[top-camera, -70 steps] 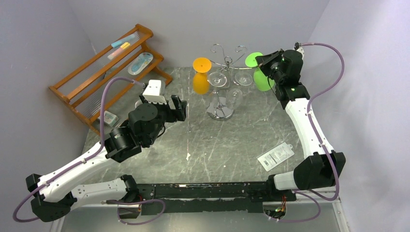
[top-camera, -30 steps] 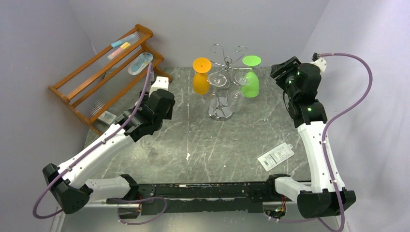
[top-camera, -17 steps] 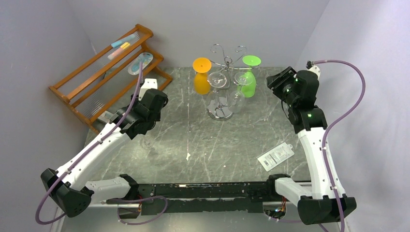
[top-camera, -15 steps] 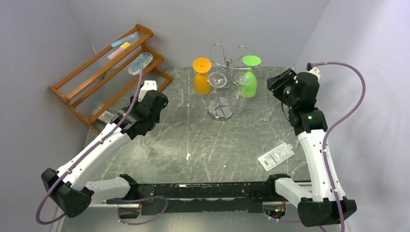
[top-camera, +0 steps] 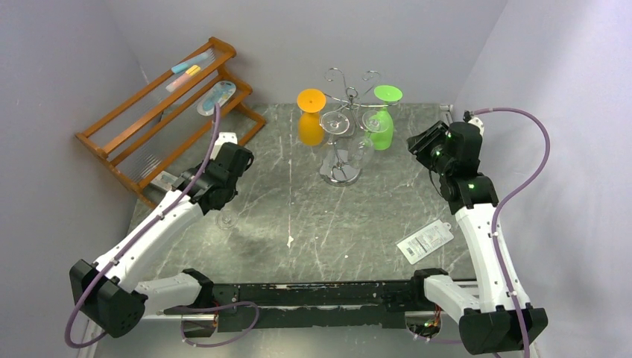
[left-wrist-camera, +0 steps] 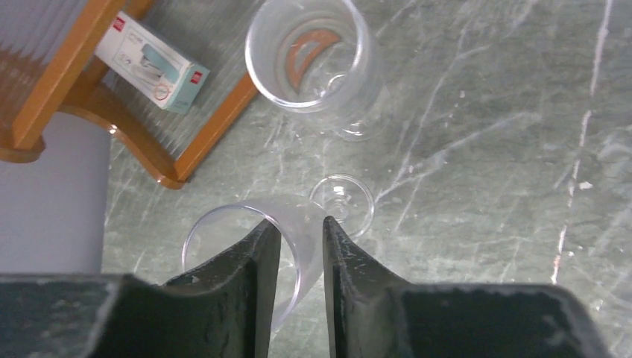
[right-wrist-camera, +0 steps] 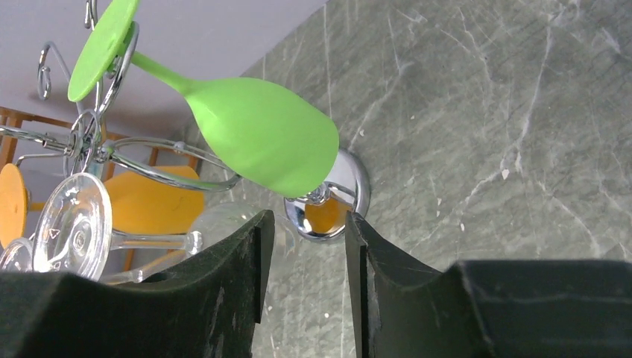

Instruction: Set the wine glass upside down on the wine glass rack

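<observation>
Left gripper: the fingers sit at a narrow gap with the bowl wall of the clear wine glass between them. It cannot be told whether they clamp it. The glass's foot sits on the tabletop just ahead of the fingertips. A second clear glass stands farther ahead, beside the wooden shelf.

Right gripper: released, holding nothing. The wine glass rack stands directly ahead of it, with a green glass hanging inverted from a wire arm.
</observation>
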Motion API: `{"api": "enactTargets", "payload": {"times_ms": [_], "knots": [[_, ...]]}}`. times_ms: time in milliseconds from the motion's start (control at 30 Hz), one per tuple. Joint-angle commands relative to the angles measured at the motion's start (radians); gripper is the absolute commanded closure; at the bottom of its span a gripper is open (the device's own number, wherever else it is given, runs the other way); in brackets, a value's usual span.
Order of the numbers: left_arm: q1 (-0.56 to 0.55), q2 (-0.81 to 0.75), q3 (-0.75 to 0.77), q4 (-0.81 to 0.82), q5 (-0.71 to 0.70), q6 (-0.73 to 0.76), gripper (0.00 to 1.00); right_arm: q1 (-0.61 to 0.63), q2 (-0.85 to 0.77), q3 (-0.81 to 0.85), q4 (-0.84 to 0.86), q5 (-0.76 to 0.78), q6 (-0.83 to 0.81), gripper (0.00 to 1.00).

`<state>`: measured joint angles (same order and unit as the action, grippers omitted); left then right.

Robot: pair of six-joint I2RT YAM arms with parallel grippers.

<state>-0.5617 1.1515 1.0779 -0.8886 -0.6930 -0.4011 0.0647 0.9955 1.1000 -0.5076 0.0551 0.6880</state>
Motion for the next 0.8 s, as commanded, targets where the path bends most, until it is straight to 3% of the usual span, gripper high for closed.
{"api": "enactTargets", "payload": {"times_ms": [0, 167, 433, 600, 667, 767], "knots": [[0.01, -0.022, 0.008, 0.042, 0.118, 0.061, 0.73, -0.008, -0.018, -0.017, -0.029, -0.005, 0.011, 0.57], [0.011, -0.042, 0.034, 0.016, 0.273, 0.136, 0.94, -0.008, -0.044, -0.033, -0.037, -0.009, 0.032, 0.59], [0.009, -0.104, 0.058, 0.056, 0.696, 0.252, 0.95, -0.008, -0.117, -0.124, -0.085, -0.025, 0.137, 0.57], [0.003, -0.118, 0.022, 0.209, 0.967, 0.188, 0.95, -0.008, -0.226, -0.287, -0.071, -0.104, 0.27, 0.55], [-0.016, -0.118, -0.006, 0.286, 1.02, 0.141, 0.95, -0.008, -0.252, -0.344, -0.07, -0.145, 0.324, 0.55], [-0.111, -0.118, -0.044, 0.399, 0.987, 0.086, 0.95, -0.007, -0.283, -0.42, -0.069, -0.207, 0.405, 0.55]]}}
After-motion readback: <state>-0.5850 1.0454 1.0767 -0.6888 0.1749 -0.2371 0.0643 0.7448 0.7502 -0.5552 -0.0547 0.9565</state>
